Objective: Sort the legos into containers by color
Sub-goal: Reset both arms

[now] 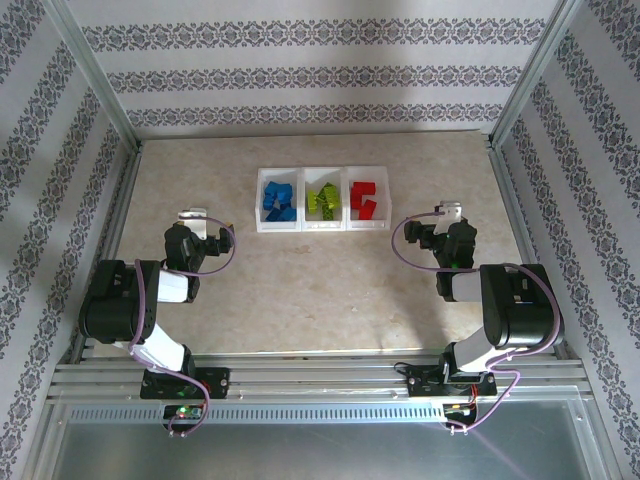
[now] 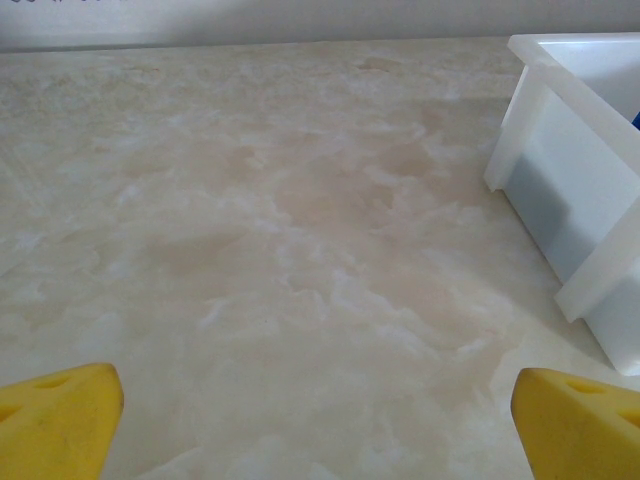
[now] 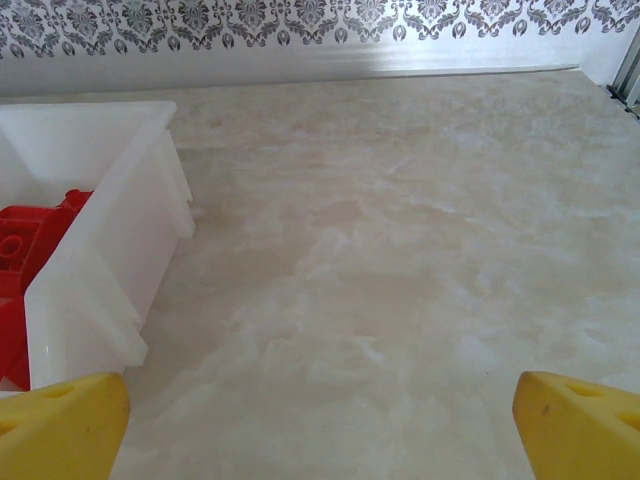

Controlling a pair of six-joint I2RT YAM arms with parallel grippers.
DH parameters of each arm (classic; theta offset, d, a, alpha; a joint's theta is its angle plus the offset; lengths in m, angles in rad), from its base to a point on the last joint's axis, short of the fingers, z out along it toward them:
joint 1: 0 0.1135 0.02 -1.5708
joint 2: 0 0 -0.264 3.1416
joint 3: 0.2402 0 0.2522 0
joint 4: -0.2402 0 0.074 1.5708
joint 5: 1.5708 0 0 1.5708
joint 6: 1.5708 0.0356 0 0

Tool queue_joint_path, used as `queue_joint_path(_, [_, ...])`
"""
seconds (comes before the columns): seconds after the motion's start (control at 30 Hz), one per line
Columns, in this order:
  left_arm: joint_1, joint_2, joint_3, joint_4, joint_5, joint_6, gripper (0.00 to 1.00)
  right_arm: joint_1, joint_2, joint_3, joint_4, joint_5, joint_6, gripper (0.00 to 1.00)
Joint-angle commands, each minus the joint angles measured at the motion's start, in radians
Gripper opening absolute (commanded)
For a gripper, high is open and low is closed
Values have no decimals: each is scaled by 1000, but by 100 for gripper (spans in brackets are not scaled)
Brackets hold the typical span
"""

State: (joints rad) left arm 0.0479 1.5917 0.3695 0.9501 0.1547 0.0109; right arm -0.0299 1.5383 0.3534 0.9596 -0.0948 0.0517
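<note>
Plastic studded bricks (image 1: 279,201), blue, lime green and red, lie sorted in three translucent white square bins (image 1: 324,227) at twelve o'clock. I judge them light, rigid and slick; pinch the flat sides. Both left gripper (image 2: 318,425) and right gripper (image 3: 320,425) gape wide, empty.

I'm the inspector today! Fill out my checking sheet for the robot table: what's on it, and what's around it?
Surface: marbled beige table, flat.
Job's things: three white bins side by side in a row; blue legos in the left one, green legos in the middle one, red legos in the right one.
Clutter: nothing seen.
Grippers: left gripper and right gripper both open and holding nothing; yellow fingers wide apart.
Cables: a purple cable loops at each wrist.
Surroundings: patterned wallpaper walls, metal frame.
</note>
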Motion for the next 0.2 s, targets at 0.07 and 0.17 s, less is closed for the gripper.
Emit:
queue_joint_path(0.07, [3,1,14,7,13,-14,100,5,-4,16,7,-5,-7,98])
queue_joint_path(0.17, [3,1,13,9,14,-14,100,5,-4,18,7,-5,-8,99])
